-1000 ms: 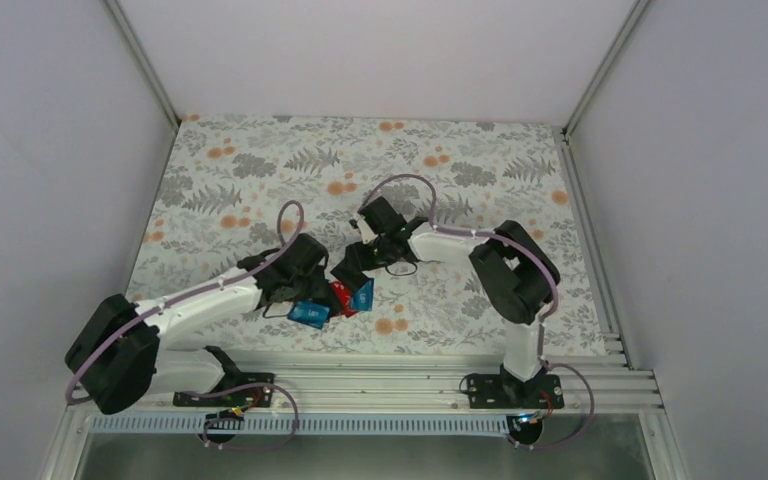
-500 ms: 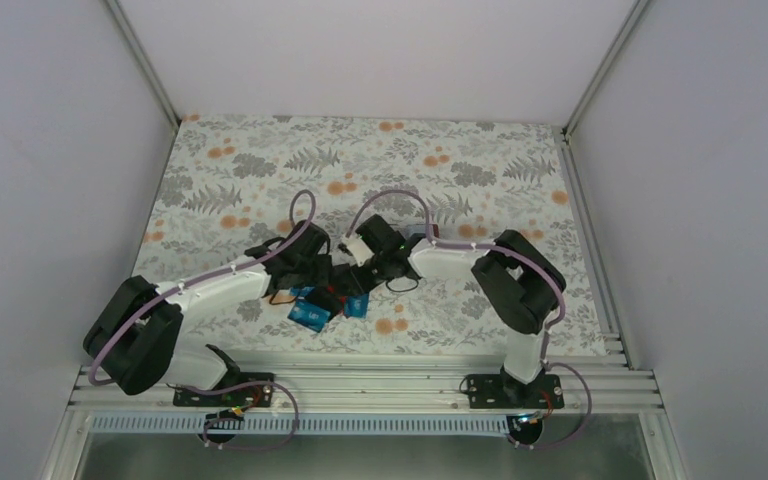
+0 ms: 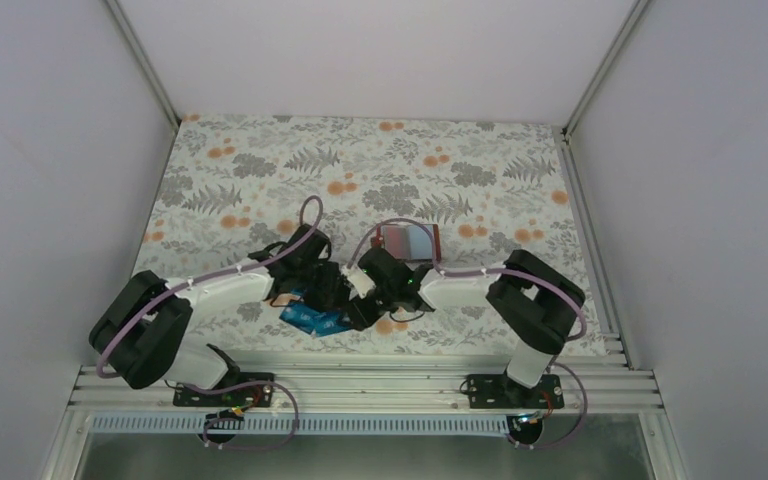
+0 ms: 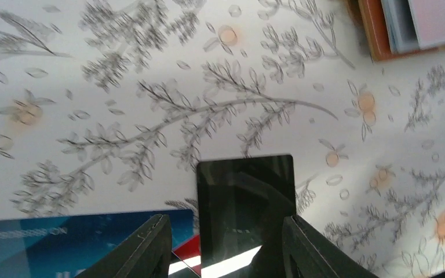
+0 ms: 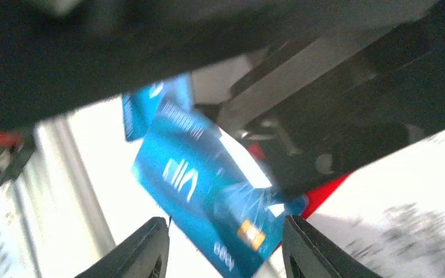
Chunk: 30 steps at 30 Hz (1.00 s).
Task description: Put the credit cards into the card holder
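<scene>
One card holder (image 3: 408, 241) lies open on the cloth, just beyond both arms. Four credit cards (image 3: 316, 318) lie near centre:

- two blue cards (image 4: 87, 237)
- one red card (image 4: 186, 249)
- one black card (image 4: 245, 208)

The left gripper (image 4: 225, 220) has its jaws half apart astride the black card. The right gripper (image 5: 225, 220) stands likewise over a blue card. Whether either holds its card cannot be told.

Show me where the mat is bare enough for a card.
Bare: the far mat between card holder and back wall, reaching both sides; also the strip between the right arm and the right rail. Crowded: near centre, where left gripper and right gripper meet over the credit cards.
</scene>
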### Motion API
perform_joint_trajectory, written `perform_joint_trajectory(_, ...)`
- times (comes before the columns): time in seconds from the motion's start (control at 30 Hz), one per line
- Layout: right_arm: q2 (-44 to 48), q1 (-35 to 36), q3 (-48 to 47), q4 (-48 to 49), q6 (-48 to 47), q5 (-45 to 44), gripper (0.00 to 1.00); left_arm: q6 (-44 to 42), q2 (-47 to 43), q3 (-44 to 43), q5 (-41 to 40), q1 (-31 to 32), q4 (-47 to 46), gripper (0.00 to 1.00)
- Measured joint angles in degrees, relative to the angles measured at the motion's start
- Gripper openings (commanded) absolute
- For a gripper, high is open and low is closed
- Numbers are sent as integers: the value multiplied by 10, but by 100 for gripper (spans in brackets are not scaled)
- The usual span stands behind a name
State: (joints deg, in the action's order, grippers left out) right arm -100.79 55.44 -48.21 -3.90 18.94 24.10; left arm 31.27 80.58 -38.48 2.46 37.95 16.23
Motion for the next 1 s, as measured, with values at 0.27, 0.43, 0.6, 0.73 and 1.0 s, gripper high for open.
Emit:
perform_joint_trajectory(0.27,42,19,48,-13,28,69,51,-4,-26,46,31,49,-19,49)
perform_joint_trajectory(0.43,57,19,62,-24,47,86,54,10,-52,81,37,79,-30,49)
perform_joint_trajectory(0.6,112,14,100,-45,92,65,58,26,-75,120,48,98,-59,49)
perform_joint_trajectory(0.73,146,9,108,-59,144,33,58,38,-78,133,46,107,-87,49)
perform_joint_trajectory(1.0,161,5,134,-58,230,7,58,77,-110,135,4,163,-35,53)
